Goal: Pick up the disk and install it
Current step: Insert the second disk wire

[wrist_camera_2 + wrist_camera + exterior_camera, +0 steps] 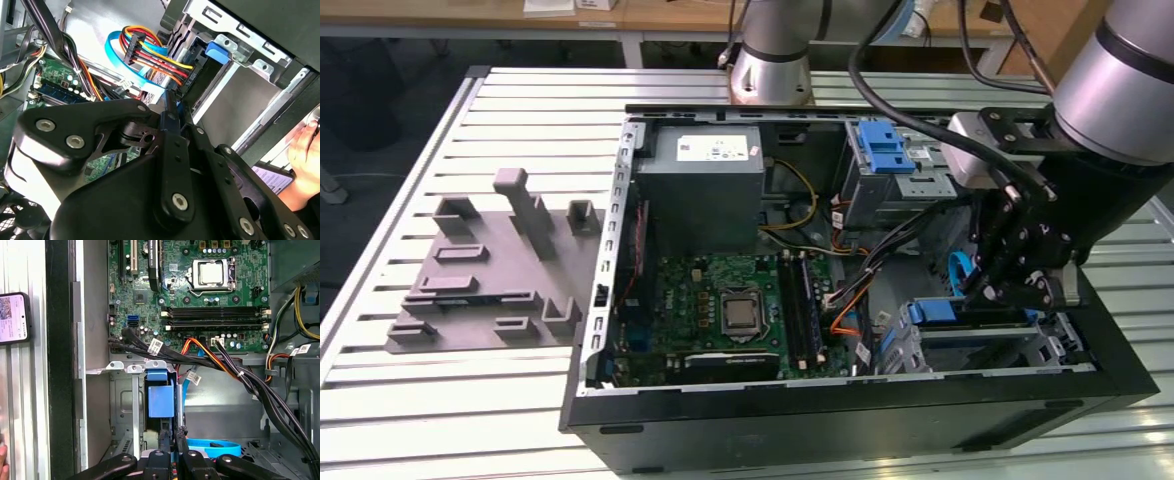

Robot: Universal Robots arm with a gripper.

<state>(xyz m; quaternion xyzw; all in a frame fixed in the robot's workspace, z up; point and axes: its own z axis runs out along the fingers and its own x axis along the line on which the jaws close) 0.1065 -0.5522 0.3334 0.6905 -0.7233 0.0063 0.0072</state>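
Holding our black linkage gripper point(170, 450) closed on the blue-railed black disk point(161, 400) in its bay, we judge it rigid, fragile, best gripped by its rails.

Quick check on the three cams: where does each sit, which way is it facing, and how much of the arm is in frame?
Exterior view: off the arm, above, looking down into the open computer case; arm and gripper at the exterior view's right.
Second wrist view: on the arm, looking past the gripper linkage at the drive bay; a hand at the edge.
First wrist view: on the arm, looking over the gripper at the motherboard.
Shared: both wrist views show the blue latch.
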